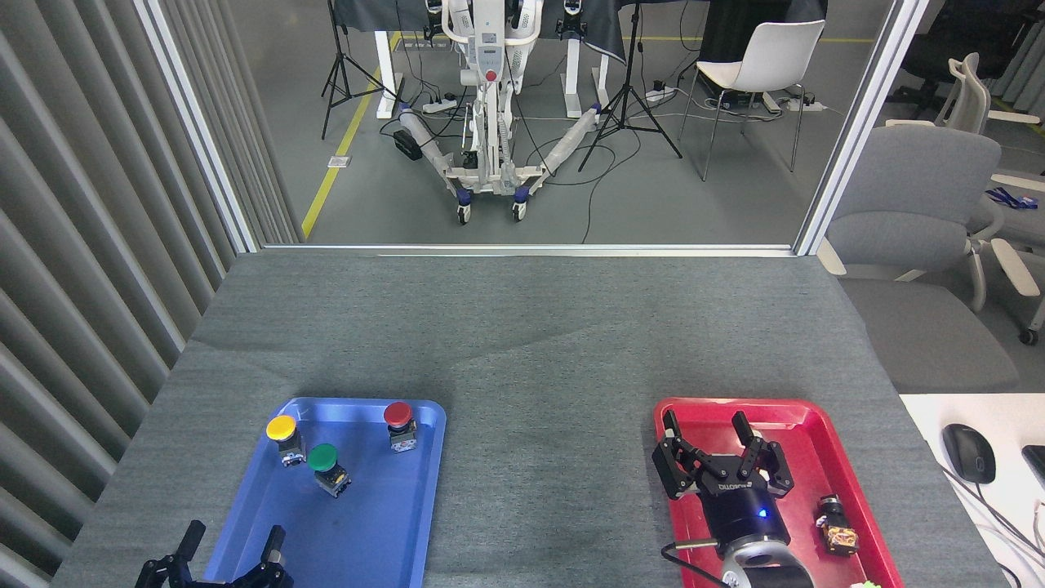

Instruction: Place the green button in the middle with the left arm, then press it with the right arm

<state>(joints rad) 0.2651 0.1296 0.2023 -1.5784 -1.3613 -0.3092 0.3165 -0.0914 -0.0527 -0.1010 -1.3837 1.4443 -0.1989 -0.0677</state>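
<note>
Grey cloth covers the tabletop (522, 327), whose bare middle (547, 490) lies between the blue tray (392, 531) on the left and the red tray (816, 416) on the right. On the blue tray the green button (323, 458) stands upright, just beside the yellow button (282, 428) and nearer than the red button (397, 414). It sits ahead and slightly right of the left gripper (232, 545), whose fingers are spread apart at the bottom edge, clearly the nearer one, while the right gripper (706, 430), also spread and empty, hangs over the red tray well apart.
</note>
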